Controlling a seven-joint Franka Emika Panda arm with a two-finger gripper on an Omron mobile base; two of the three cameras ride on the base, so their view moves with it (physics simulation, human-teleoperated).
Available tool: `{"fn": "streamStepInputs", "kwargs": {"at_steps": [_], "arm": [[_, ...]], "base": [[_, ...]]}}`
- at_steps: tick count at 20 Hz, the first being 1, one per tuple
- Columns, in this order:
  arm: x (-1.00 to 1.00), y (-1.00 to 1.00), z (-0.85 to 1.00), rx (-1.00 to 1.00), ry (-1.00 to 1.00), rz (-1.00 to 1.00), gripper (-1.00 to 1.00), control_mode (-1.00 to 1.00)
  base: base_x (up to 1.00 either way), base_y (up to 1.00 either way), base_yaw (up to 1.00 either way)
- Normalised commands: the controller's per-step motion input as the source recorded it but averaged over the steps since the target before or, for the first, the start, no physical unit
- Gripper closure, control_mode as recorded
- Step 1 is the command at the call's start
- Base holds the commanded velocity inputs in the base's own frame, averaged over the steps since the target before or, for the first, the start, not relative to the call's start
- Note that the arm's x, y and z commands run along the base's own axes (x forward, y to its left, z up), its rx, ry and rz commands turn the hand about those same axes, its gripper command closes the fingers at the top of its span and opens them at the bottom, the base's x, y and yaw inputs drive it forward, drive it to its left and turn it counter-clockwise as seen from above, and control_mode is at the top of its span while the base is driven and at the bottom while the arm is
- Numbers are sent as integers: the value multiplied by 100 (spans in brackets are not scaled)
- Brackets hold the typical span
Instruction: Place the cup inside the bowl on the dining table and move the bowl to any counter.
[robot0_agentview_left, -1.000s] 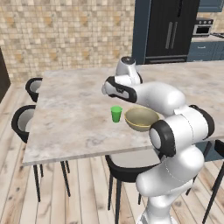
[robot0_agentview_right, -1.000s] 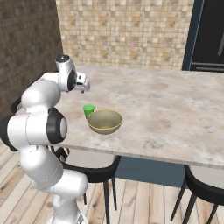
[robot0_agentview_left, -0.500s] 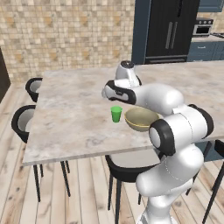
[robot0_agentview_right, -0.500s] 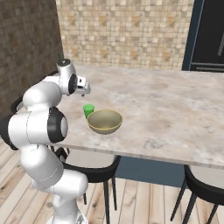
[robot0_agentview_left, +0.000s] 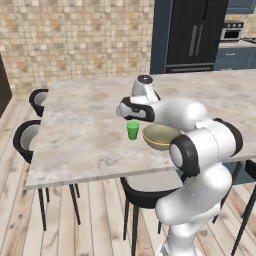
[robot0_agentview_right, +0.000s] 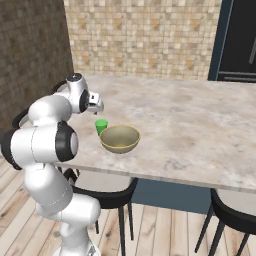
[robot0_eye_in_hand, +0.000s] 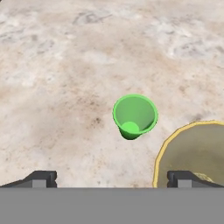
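We're over the bench (robot0_agentview_left: 85, 135) now, the marbled dining top, and the green cup (robot0_agentview_left: 132, 130) stands upright on it, near the front edge. Just beside the cup, to its right in the left base view, sits the bowl (robot0_agentview_left: 159, 137), olive-tan with a yellowish rim; the two are close, and we can't tell whether they touch from there. In the hand view there is a sliver of stone between the cup (robot0_eye_in_hand: 134, 116) and the bowl's rim (robot0_eye_in_hand: 162, 144), so they stand apart.

Our claw (robot0_eye_in_hand: 111, 178) hangs above the cup, looking down into it, and its two dark fingertips (robot0_eye_in_hand: 41, 178) sit wide apart at the bottom of the hand view, gripping nothing. The cup lies between them and a little farther out; the bowl's rim curves in at the right fingertip.

From the right base view, the cup (robot0_agentview_right: 101, 126) peeks out behind the left side of the bowl (robot0_agentview_right: 120, 139), and the hand (robot0_agentview_right: 92, 102) is poised above and to the left of both. Black chairs (robot0_agentview_left: 30, 137) are tucked in along the left side of the bench.
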Motion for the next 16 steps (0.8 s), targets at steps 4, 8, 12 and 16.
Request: {"fn": "streamStepInputs", "kwargs": {"at_steps": [4,8,12,16], "arm": [[10,0,-16,0,0,0,-100,-100],[3,0,-8,0,0,0,-100,-100],[0,0,-11,0,1,0,-100,-100],[0,0,-14,0,2,0,-100,-100]], "base": [[0,0,0],[0,0,0],[0,0,0],[0,0,0]]}}
